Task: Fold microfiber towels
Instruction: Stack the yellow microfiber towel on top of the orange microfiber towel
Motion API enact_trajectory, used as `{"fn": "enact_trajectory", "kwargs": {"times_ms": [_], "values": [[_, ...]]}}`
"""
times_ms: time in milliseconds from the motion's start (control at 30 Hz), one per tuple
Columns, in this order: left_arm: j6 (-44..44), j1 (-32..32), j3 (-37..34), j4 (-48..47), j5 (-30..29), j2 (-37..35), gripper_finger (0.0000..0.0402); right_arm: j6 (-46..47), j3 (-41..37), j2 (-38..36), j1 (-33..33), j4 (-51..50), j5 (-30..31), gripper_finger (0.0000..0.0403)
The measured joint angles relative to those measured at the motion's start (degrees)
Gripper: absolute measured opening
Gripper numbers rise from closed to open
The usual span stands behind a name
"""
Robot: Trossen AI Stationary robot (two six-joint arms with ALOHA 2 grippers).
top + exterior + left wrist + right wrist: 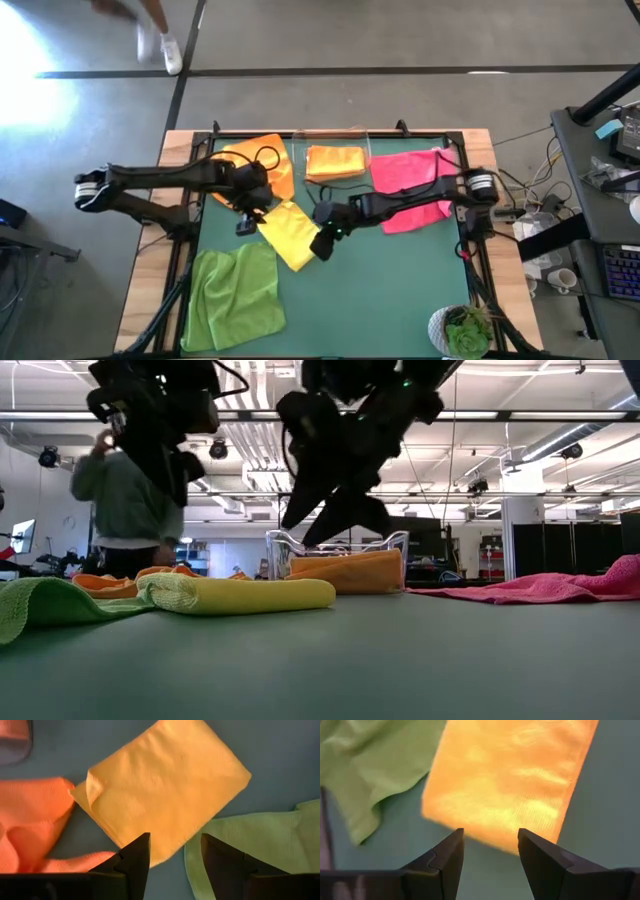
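Observation:
A folded yellow towel [290,232] lies flat on the green mat near the table's middle. Left of it my left gripper [245,222] hangs open above the mat, with the yellow towel [165,790] just ahead of its fingers. My right gripper [322,243] hangs open at the towel's right end [510,780], clear of it. A lime green towel [235,295] lies rumpled at the near left. An orange towel [262,165] is spread at the far left. A folded orange towel [335,162] lies at the far middle, and a hot pink towel [415,185] at the far right.
A clear plastic bin [300,140] stands at the far edge around the folded orange towel. A potted plant [465,330] sits at the near right corner. A person [125,500] stands beyond the table's far side. Bare mat shows at the near middle and right.

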Motion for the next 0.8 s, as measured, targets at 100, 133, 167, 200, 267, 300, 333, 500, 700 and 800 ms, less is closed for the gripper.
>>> {"fn": "enact_trajectory", "kwargs": {"times_ms": [100, 133, 167, 200, 267, 300, 333, 500, 700, 800], "values": [[-1.24, -0.02, -2.21, 0.47, 0.00, -1.69, 0.0160, 0.47, 1.94, 1.99, 0.00, -0.48, 1.23, 0.0174], [-1.26, -0.04, -2.77, 0.86, 0.00, -2.00, 0.0160, 0.70, 2.19, 2.48, 0.00, -0.63, 1.24, 0.0172], [-1.34, -0.08, -3.07, 1.10, -0.02, -2.07, 0.0160, 1.01, 2.53, 2.81, 0.00, -0.85, 1.25, 0.0169], [-1.48, -0.11, -3.25, 1.49, 0.00, -2.10, 0.0160, 1.49, 2.77, 2.98, 0.00, -1.51, 1.27, 0.0165], [-2.56, -0.13, -3.65, 2.50, 0.00, -2.09, 0.0160, 2.50, 2.78, 3.56, 0.00, -3.01, 2.09, 0.0157], [-2.65, -0.14, -3.74, 3.36, 0.00, -2.06, 0.0160, 2.84, 2.63, 3.81, 0.00, -3.32, 2.84, 0.0153], [-2.64, -0.22, -3.84, 4.08, -0.01, -2.01, 0.0160, 2.92, 2.52, 4.38, 0.00, -3.61, 3.53, 0.0151], [-2.64, -0.28, -3.95, 6.94, -0.02, -2.01, 0.0160, 3.58, 2.62, 6.34, 0.02, -4.52, 4.04, 0.0148], [-2.60, -0.29, -3.95, 9.31, 0.00, -1.69, 0.0160, 4.94, 2.77, 7.15, 0.02, -10.15, 4.20, 0.0148], [-2.60, -0.28, -4.06, 10.60, 0.00, -1.57, 0.0160, 4.67, 2.81, 6.24, 0.02, -16.66, 5.60, 0.0148]]}}
